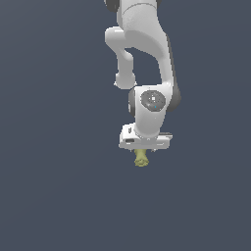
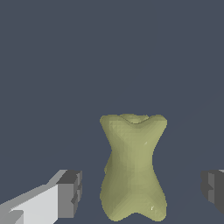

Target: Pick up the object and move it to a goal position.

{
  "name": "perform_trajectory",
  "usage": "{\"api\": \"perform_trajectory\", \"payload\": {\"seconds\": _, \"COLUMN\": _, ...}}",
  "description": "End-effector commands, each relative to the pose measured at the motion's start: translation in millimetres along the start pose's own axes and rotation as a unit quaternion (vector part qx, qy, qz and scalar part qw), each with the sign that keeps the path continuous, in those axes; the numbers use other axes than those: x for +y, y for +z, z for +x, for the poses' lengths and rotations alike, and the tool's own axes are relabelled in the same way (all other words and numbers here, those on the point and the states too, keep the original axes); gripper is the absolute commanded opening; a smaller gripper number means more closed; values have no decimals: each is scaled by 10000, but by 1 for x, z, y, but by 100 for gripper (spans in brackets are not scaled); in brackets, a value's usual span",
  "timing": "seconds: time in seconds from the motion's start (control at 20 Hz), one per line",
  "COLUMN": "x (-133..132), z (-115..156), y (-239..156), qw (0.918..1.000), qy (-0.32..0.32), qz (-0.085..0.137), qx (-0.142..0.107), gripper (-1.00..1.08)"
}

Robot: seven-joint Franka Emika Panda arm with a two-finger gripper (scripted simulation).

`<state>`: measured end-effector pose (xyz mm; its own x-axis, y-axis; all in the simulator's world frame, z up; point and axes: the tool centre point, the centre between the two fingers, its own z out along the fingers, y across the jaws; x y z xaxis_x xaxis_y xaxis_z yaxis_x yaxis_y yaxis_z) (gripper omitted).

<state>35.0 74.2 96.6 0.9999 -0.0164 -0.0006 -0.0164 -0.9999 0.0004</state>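
Observation:
The object (image 1: pixel 141 158) is a small olive-yellow lump with a narrow waist, directly under the white hand in the exterior view. In the wrist view the object (image 2: pixel 133 166) stands between my two grey fingertips (image 2: pixel 70 192), with a clear gap on each side. My gripper (image 2: pixel 141 192) is open and still above the object without touching it. In the exterior view my gripper (image 1: pixel 142 153) is low over the object, and the hand hides the fingers.
A plain dark blue-grey surface (image 1: pixel 59 186) fills both views. The white arm (image 1: pixel 142 44) comes down from the top of the exterior view. Nothing else shows.

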Motion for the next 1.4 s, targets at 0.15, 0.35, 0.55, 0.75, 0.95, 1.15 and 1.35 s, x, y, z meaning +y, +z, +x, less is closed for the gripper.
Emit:
{"api": "perform_trajectory", "payload": {"seconds": 0.15, "x": 0, "z": -1, "y": 28, "qw": 10000, "qy": 11, "qz": 1, "qx": 0, "gripper": 100}}
{"api": "perform_trajectory", "payload": {"seconds": 0.35, "x": 0, "z": 0, "y": 41, "qw": 10000, "qy": 14, "qz": 1, "qx": 2, "gripper": 100}}
{"api": "perform_trajectory", "payload": {"seconds": 0.55, "x": -1, "z": 1, "y": 42, "qw": 10000, "qy": 14, "qz": 1, "qx": 2, "gripper": -100}}
{"api": "perform_trajectory", "payload": {"seconds": 0.75, "x": -1, "z": 1, "y": 42, "qw": 10000, "qy": 14, "qz": 1, "qx": 2, "gripper": -100}}
{"api": "perform_trajectory", "payload": {"seconds": 0.95, "x": -1, "z": 1, "y": 42, "qw": 10000, "qy": 14, "qz": 1, "qx": 2, "gripper": -100}}
{"api": "perform_trajectory", "payload": {"seconds": 1.15, "x": -1, "z": 1, "y": 40, "qw": 10000, "qy": 14, "qz": 1, "qx": 2, "gripper": -100}}
{"api": "perform_trajectory", "payload": {"seconds": 1.35, "x": -2, "z": 1, "y": 30, "qw": 10000, "qy": 14, "qz": 1, "qx": 2, "gripper": -100}}
